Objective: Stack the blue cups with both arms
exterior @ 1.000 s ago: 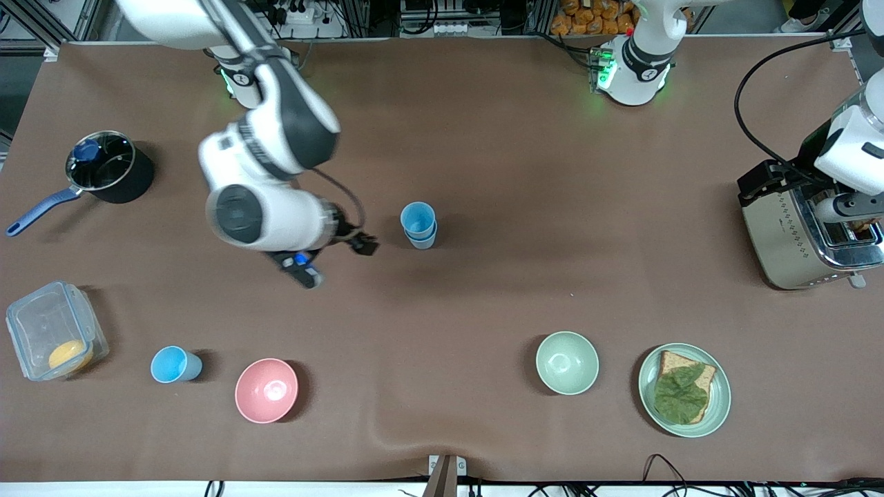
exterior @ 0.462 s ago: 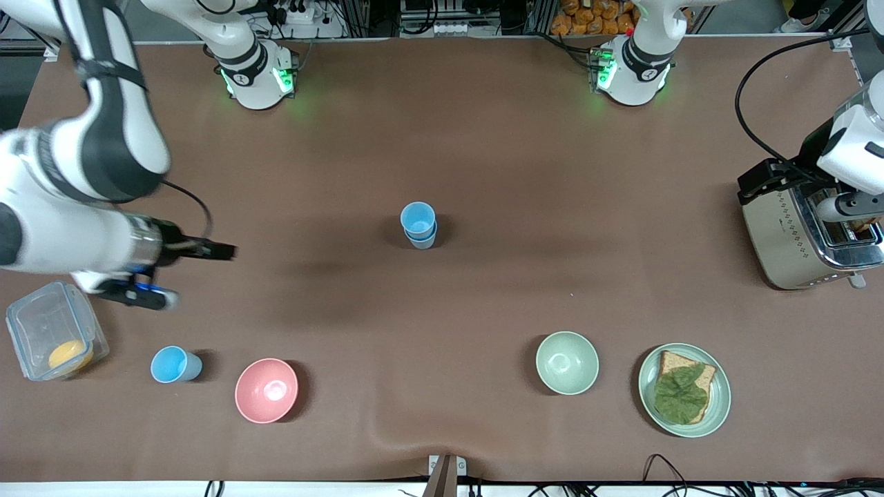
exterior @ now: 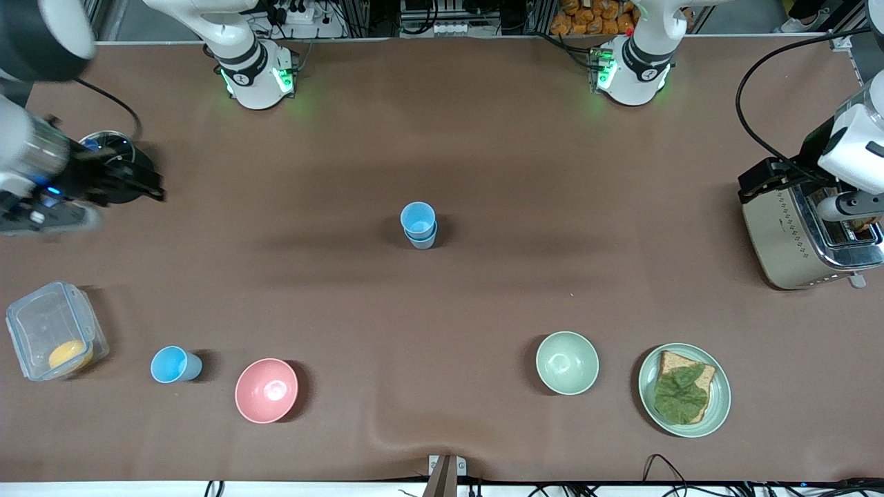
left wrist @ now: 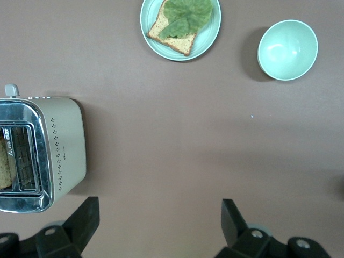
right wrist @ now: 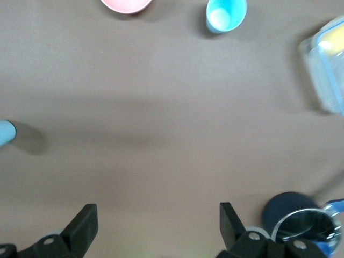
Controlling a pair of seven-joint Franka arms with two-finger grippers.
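Observation:
Two blue cups stand nested in one stack at the table's middle, the brighter one in the duller one; their edge shows in the right wrist view. A third sky-blue cup stands alone beside the pink bowl, nearer to the front camera; it also shows in the right wrist view. My right gripper is open and empty, up beside the pot; its own view shows it open. My left gripper is open and empty, up beside the toaster, and waits.
A clear lidded container with a yellow thing stands at the right arm's end. A pale green bowl and a plate with toast and a leaf stand toward the left arm's end, with the toaster.
My right arm has swung away from the stacked cups toward the right arm's end of the table and now hangs by the pot. The cups and the left arm have not moved.

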